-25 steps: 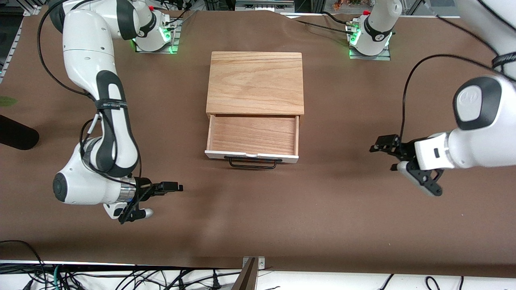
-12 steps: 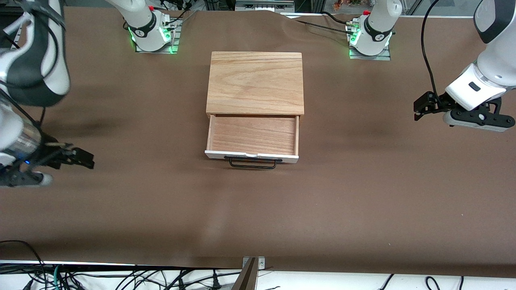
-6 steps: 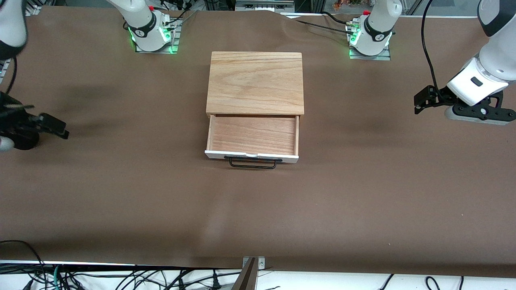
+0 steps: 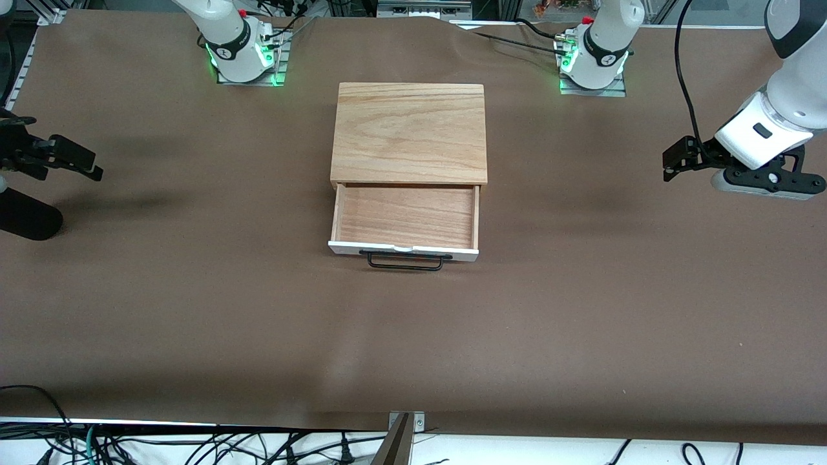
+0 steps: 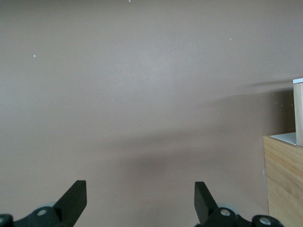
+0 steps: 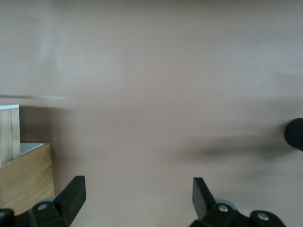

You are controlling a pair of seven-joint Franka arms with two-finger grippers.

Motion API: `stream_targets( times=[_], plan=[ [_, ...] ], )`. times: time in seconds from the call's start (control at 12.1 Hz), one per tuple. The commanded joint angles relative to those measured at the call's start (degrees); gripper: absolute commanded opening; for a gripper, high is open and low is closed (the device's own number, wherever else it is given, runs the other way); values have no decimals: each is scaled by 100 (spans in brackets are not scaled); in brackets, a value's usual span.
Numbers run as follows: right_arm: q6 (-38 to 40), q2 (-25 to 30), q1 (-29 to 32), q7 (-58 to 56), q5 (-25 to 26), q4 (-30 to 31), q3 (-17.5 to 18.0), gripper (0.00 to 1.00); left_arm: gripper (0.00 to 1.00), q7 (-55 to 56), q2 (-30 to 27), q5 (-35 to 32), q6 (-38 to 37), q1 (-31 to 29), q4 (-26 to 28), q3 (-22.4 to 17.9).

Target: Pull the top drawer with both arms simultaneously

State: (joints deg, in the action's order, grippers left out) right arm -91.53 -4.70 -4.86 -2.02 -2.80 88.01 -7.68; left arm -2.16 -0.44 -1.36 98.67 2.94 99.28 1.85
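Observation:
The top drawer (image 4: 405, 216) stands pulled out of the oak cabinet (image 4: 408, 132) toward the front camera. Its light-wood tray is empty, and its white front panel (image 4: 404, 249) carries a black wire handle (image 4: 405, 261). My left gripper (image 4: 669, 166) hovers open over the bare table toward the left arm's end, well apart from the drawer. My right gripper (image 4: 90, 165) hovers open over the right arm's end of the table. Each wrist view shows an open gripper, left (image 5: 139, 201) and right (image 6: 138, 197), holding nothing, with a corner of the cabinet (image 5: 284, 179) (image 6: 26, 179) at the picture's edge.
A brown mat (image 4: 413, 336) covers the table. A dark rounded object (image 4: 26, 219) lies at the right arm's end of the table, below the right gripper in the front view. Both arm bases (image 4: 242, 48) (image 4: 594, 55) stand along the table's edge by the cabinet.
Both grippers have drawn away from the drawer toward the table's ends. In the last half second the right gripper kept moving; the left one barely shifted. The drawer has not moved.

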Motion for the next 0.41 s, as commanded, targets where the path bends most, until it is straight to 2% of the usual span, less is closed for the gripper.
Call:
stream_targets(
  times=[0.0, 0.33],
  plan=[
    [153, 57, 81, 88, 113, 77, 117, 100, 100, 67, -9, 84, -120, 14, -102, 26],
    [356, -154, 55, 326, 105, -196, 117, 100, 100, 67, -9, 84, -120, 14, -93, 26]
  ],
)
